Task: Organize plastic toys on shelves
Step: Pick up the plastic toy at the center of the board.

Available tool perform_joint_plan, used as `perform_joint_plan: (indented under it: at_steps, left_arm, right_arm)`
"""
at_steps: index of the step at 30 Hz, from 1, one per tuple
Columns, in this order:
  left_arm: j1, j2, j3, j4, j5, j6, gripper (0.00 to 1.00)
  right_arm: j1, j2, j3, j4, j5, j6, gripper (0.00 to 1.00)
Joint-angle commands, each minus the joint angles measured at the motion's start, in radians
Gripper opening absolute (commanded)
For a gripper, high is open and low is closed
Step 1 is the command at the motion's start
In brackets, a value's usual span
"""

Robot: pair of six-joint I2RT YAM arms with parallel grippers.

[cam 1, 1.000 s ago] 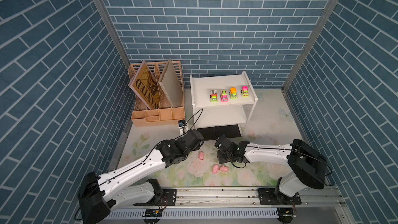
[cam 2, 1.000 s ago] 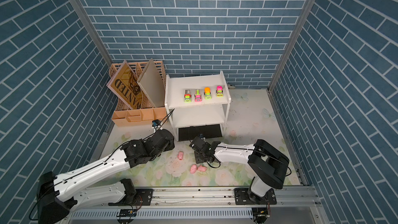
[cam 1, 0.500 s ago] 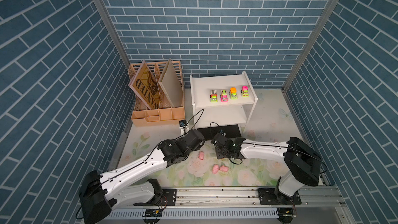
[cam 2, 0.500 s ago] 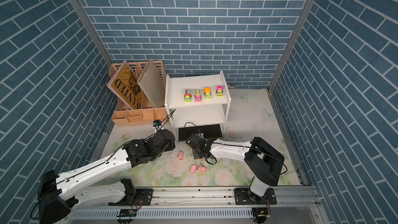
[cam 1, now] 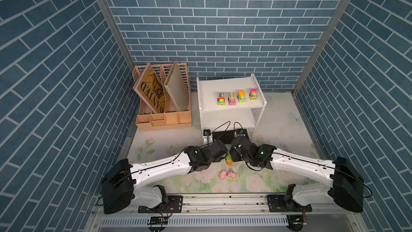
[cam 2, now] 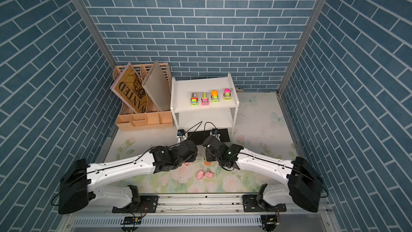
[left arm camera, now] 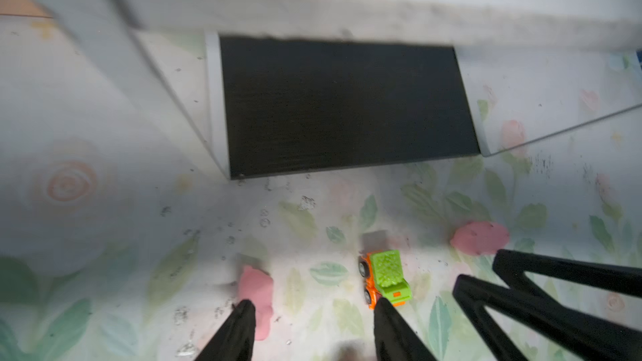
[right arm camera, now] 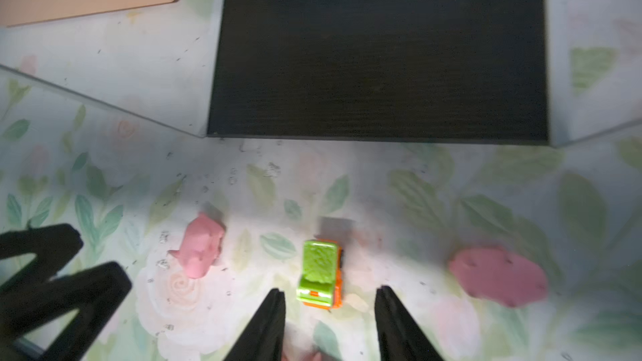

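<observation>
The floral mat carries the white shelves at the back, just beside the peach file organizer. Both grippers hang low in front of the shelves' dark bottom board. The left gripper has its jaws parted and holds nothing. The right gripper is likewise parted and empty. Four trucks stand in a row on the top board. A fifth truck, green over orange, sits on the mat between the two grippers, just ahead of the right gripper's fingertips. A pink pig lies on its one side, by a left finger, and a second pig on the other. Two more pigs lie side by side nearer the front rail.
</observation>
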Motion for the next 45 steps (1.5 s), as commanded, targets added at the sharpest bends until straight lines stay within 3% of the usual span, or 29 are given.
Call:
perform_joint_plan:
  at_steps: [1,7,20,28,33,45]
  left_arm:
    - [-0.060,0.106,0.085,0.042,-0.005,-0.059,0.60]
    - [-0.111,0.274,0.194,0.048,0.021,-0.107,0.64]
    - [-0.109,0.487,0.312,-0.065,0.000,-0.112,0.61]
    - [-0.100,0.512,0.288,-0.035,0.026,-0.112,0.57]
    - [-0.101,0.503,0.290,-0.044,0.036,-0.110,0.49]
    - [-0.132,0.475,0.281,-0.099,0.025,-0.148,0.46]
  right_arm:
    - [-0.030,-0.097,-0.087,-0.112,0.044,0.063,0.46]
    - [-0.071,-0.222,-0.150,-0.165,0.048,0.063,0.46]
    - [-0.110,-0.242,-0.183,-0.175,0.039,0.033,0.46]
    - [-0.117,-0.244,-0.198,-0.167,0.023,0.031,0.46]
    - [-0.117,-0.250,-0.202,-0.169,0.022,0.035,0.45]
    - [-0.117,-0.248,-0.210,-0.162,0.009,0.035,0.44]
